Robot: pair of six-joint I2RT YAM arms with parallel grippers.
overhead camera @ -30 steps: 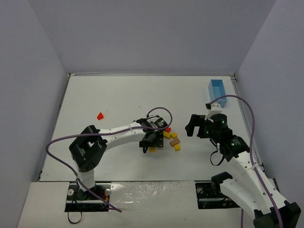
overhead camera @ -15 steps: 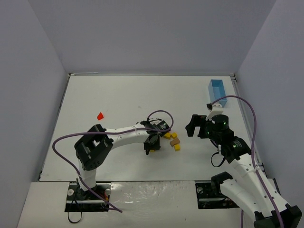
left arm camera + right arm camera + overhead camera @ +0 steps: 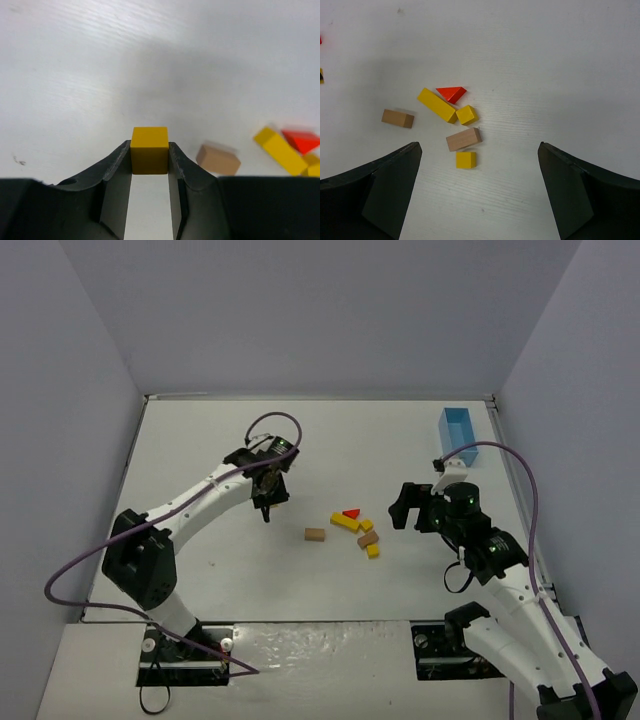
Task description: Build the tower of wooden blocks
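wood, painted and plain, is what i'm working with: these little blocks [image 3: 463, 139] are looking light, rigid and smooth-faced. i'm judging they'll slip or topple easily and are wanting a pinch across two flat parallel sides, and the red wedge [image 3: 451, 92] a pinch on its triangular faces rather than its slope. the left gripper [image 3: 268, 490] is clamping a yellow cube [image 3: 149, 142] squarely by opposite faces and seems to be holding it clear of the table [image 3: 200, 440]. no tower is standing yet. most of the other pieces are lying loose, off to the right of that gripper and straight ahead of the right gripper [image 3: 403, 505], whose fingers are spread wide around nothing. the left arm [image 3: 200, 505] is reaching far out with its wrist tipped down, and the right arm [image 3: 510, 590] is sitting folded, hovering back from the cluster.
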